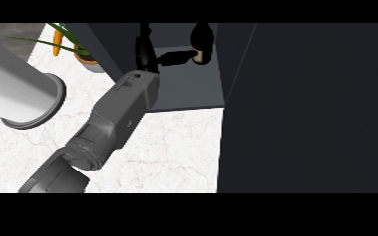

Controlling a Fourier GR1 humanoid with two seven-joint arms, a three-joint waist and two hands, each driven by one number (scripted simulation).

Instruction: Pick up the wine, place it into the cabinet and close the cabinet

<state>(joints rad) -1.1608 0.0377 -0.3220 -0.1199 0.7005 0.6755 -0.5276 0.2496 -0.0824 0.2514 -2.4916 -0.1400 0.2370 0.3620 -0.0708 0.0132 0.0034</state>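
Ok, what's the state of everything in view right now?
Wine bottle: upright inside the cabinet.
Cabinet: open.
Left hand: inside the cabinet, at the bottle; grip unclear.
Right hand: out of view.
Plant: upright in its pot.

The wine [201, 39] was a dark, almost black bottle with a pale cream label low on its body. It appeared to stand upright inside the cabinet [184, 87], at the back of the grey floor and close to the right inner wall. The cabinet was dark grey, set on the white marbled tabletop [170, 145], and stood open, its door [295, 110] swung out as a broad dark panel at the right
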